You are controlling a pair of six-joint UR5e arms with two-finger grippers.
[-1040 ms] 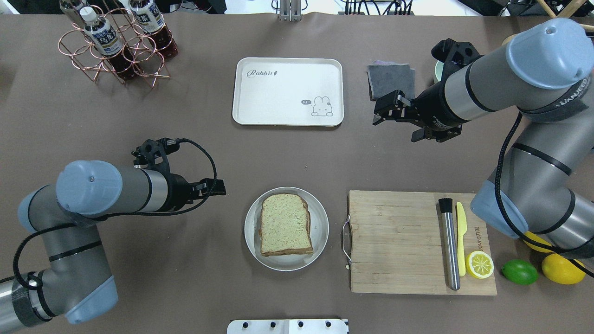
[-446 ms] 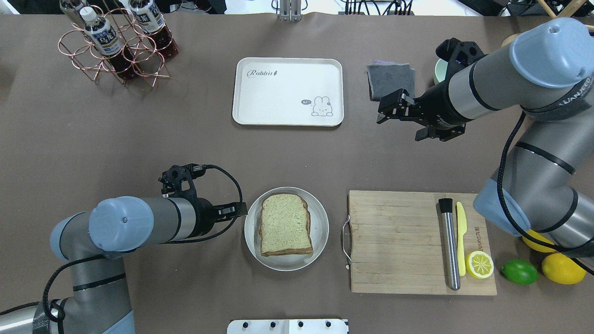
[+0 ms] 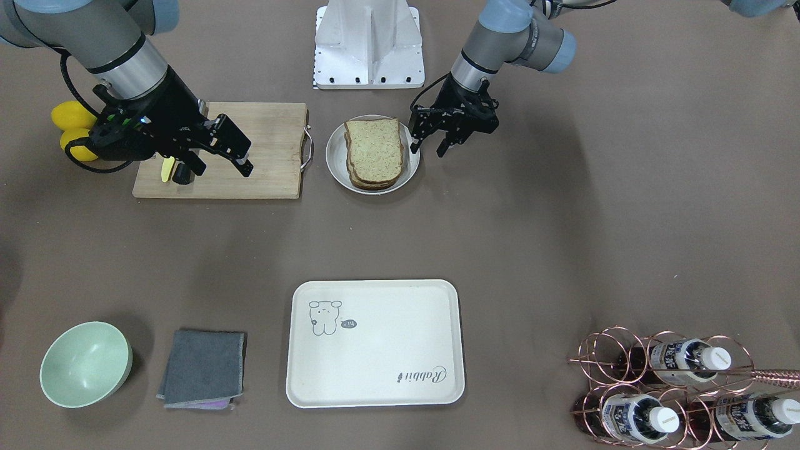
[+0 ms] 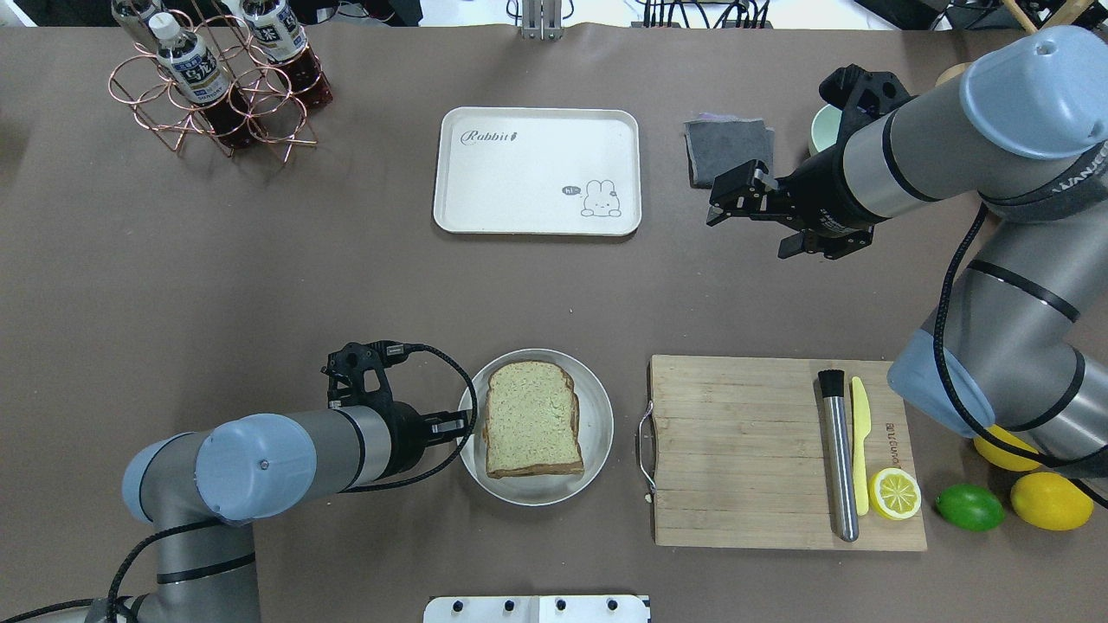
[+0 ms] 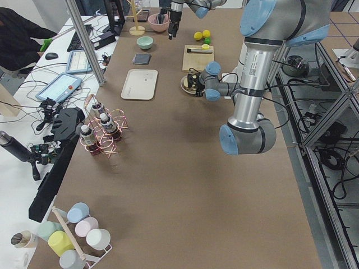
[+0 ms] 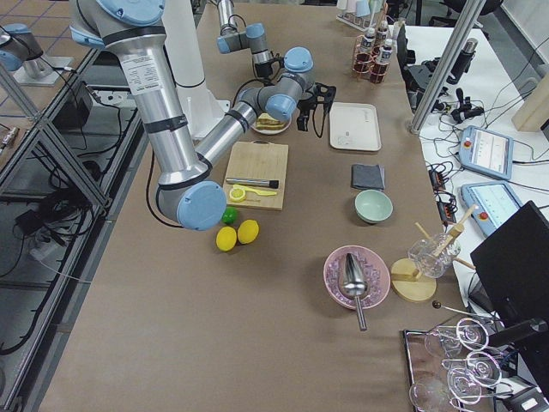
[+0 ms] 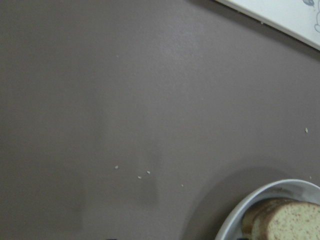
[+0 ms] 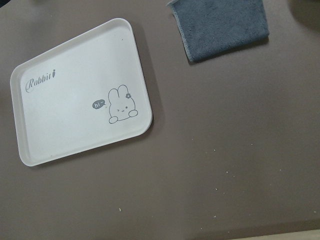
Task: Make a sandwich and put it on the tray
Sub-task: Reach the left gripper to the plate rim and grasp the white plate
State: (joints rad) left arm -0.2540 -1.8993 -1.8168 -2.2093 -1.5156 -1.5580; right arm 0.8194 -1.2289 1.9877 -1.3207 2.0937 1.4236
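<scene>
The sandwich [image 4: 532,420], with tan speckled bread on top, lies on a small round pale plate [image 4: 597,424] at the table's near middle; the egg is hidden. It also shows in the front view [image 3: 374,152]. My left gripper [image 3: 427,148] is open and empty, pointing down at the plate's left rim [image 4: 461,424]; I cannot tell if it touches. The left wrist view shows the plate's rim [image 7: 260,195] and bread [image 7: 290,220]. The cream tray [image 4: 537,170] lies empty at the far middle. My right gripper [image 4: 749,229] is open and empty, held high right of the tray [image 8: 75,115].
A wooden cutting board [image 4: 736,450] lies right of the plate and carries a steel rod [image 4: 838,454], a yellow knife [image 4: 859,450] and a lemon half [image 4: 894,493]. A lime [image 4: 969,506] and two lemons [image 4: 1047,500] lie beside it. Grey cloth [image 4: 727,147], green bowl [image 3: 84,362], bottle rack [image 4: 216,78].
My left arm has swung right and toward the table's near edge, bringing its gripper to the plate's left rim. My right gripper has drifted slightly right and farther back.
</scene>
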